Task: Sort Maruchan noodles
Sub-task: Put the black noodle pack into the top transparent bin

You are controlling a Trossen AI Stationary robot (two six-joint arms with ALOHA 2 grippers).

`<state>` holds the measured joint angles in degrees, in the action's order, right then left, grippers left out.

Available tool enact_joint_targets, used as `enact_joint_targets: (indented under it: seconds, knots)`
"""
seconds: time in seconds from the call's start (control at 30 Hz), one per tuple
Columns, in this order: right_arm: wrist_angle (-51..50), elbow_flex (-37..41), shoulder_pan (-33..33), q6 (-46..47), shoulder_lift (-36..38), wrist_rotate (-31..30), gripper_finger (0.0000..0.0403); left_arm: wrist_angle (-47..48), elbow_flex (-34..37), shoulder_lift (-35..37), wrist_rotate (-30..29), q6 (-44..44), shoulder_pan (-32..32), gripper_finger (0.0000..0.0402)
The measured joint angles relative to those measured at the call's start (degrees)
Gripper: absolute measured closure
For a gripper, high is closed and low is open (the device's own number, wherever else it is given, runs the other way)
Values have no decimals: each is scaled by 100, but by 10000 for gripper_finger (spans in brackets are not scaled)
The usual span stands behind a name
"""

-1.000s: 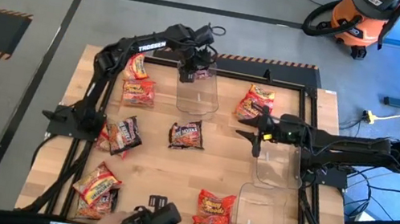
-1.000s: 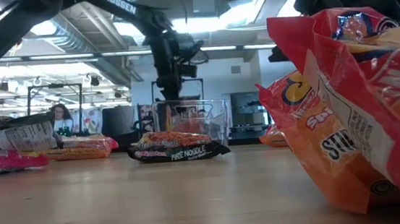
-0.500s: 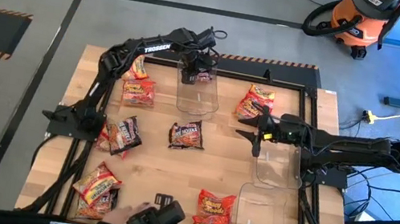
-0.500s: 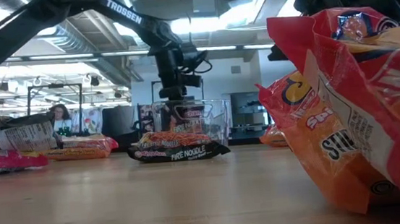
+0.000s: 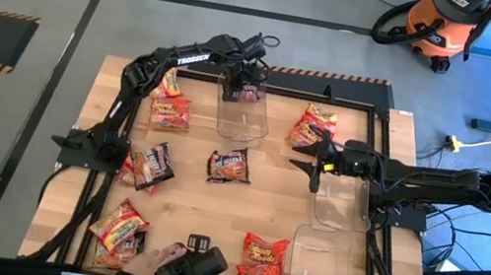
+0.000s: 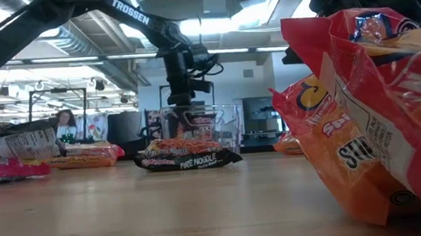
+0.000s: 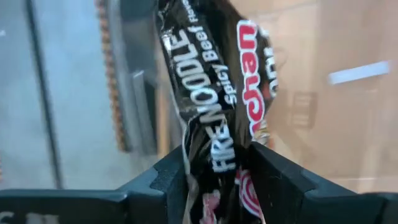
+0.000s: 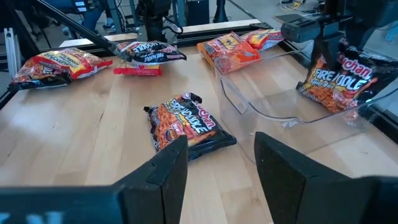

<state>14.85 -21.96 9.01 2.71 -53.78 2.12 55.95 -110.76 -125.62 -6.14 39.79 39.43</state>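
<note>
Wooden table inside a black frame, grey floor around it, orange shop vac off the 1 o'clock corner. Widest bare wood runs through the table's centre toward 6 o'clock. Left gripper sits over the clear bin at 12 o'clock; a black Fire Noodle packet stands between its fingers, which flank it closely; whether they still pinch it, cannot tell. Right gripper hovers at 3 o'clock, jaws parted and empty, just beside a second clear bin. Another black packet lies flat at centre. Red-orange packets lie at 5 o'clock, others along the 9 o'clock edge.
</note>
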Motion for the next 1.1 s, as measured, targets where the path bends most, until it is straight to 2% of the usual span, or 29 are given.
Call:
enact_joint_targets:
  seconds: [0.1,0.43,0.73,0.9,1.1]
  knots:
    - [1,0,-1,1,0,1,240,4,0,0,-232,0,-19,247]
    - [0,0,-1,3,0,1,240,18,0,29,-213,-122,-21,247]
    - [-4,0,-1,3,0,45,240,-34,0,479,-158,-222,-21,246]
    - [-2,0,-1,3,0,45,240,-31,0,831,58,-578,-57,246]
    - [0,0,-1,3,0,45,240,-27,0,1171,158,-1495,-254,246]
